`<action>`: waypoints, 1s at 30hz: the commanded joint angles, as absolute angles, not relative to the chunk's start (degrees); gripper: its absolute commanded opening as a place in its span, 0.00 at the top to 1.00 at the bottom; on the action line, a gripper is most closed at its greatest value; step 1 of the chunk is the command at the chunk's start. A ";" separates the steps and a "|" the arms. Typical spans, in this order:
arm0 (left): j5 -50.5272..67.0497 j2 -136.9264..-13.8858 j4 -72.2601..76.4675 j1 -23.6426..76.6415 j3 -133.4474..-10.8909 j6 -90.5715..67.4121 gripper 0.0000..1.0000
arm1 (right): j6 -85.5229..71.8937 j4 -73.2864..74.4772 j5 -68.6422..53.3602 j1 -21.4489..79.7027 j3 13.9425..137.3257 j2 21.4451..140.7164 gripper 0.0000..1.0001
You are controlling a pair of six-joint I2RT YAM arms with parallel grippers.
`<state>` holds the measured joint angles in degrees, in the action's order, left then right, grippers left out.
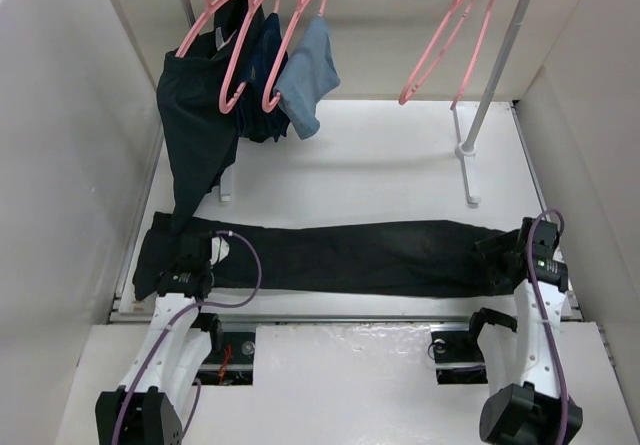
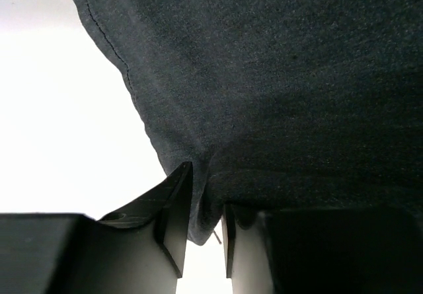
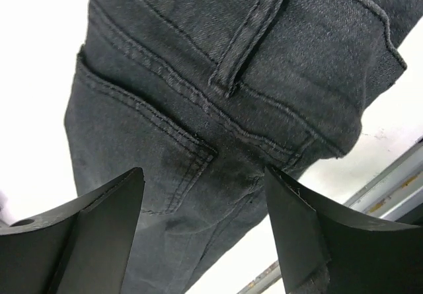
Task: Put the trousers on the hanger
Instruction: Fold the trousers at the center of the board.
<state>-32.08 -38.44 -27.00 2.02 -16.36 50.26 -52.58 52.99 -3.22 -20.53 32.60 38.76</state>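
White counter [image 1: 400, 155] spreads ahead of both pincers. The trousers [image 1: 370, 257] lie flat on it. Their long axis runs straight from the left pincer [image 1: 192, 265] across to the right pincer [image 1: 508, 250], parallel to the near edge. Waist end is at the right pincer, leg ends at the left one.

Far beyond both pincers stands a white rack [image 1: 492, 95]. Dark garments [image 1: 200, 115] and a light blue cloth [image 1: 308, 80] hang there on pink hangers [image 1: 225, 100], ahead of the left pincer and with one dark garment reaching down close to it. The hanger [image 1: 436, 45] hangs bare w/ another like it, far ahead of the right pincer.

Top view gives layout only; pincer gaps are too small to read there.

Left wrist view fills that in. Left pincer [image 2: 206, 198] is nearly closed, w/ a fold of the trousers [image 2: 277, 96] nipped between its fingers [image 2: 173, 208]. A stitched hem edge [image 2: 109, 43] runs up and away to the left, bare counter beside it. Whether both legs are caught, can't tell.

Right wrist view: right pincer [image 3: 203, 175] is spread wide, gripping nothing, over the trousers [image 3: 132, 148]. Just ahead of it are the waistband [image 3: 178, 23], belt loop [image 3: 248, 39] and pocket seam [image 3: 152, 112], detail the top view doesn't resolve.
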 commanded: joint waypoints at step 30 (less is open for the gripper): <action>-37.35 -37.44 -37.44 1.76 -16.26 51.77 1.00 | -55.28 67.47 -4.55 -20.04 39.90 36.66 1.00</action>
